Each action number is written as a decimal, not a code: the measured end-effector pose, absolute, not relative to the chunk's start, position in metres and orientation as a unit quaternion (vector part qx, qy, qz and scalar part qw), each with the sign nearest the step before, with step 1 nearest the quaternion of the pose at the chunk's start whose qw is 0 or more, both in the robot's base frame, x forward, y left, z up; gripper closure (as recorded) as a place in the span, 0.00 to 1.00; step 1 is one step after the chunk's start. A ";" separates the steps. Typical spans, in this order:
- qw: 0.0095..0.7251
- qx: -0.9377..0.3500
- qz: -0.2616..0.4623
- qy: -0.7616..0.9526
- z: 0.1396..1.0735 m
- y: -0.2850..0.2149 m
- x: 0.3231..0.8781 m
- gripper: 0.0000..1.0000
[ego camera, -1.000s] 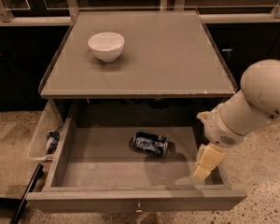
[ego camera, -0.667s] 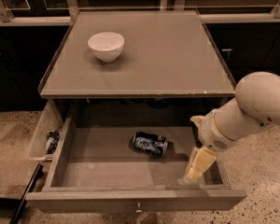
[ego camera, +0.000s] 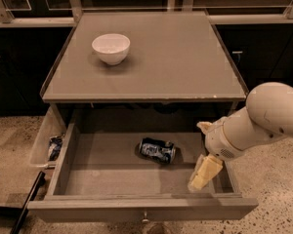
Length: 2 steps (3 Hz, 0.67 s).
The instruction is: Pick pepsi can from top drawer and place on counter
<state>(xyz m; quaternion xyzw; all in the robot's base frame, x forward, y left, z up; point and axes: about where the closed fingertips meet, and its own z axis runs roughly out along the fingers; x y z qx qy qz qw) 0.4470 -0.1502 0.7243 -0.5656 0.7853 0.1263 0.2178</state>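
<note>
Hanging low inside the right end of the top drawer, the gripper has slid slightly leftward in the frame over the last second, its pale arm swinging in from the right edge. It is spread open. Left of it, near but apart, the pepsi can lies on its side mid-drawer, unmoved. I judge the approach under way, with no grasp yet. The counter above carries a white bowl at upper left.
</note>
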 end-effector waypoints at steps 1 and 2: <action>0.262 -0.566 0.130 0.771 0.716 -0.137 0.456 0.00; 0.297 -0.573 0.138 0.751 0.704 -0.118 0.468 0.00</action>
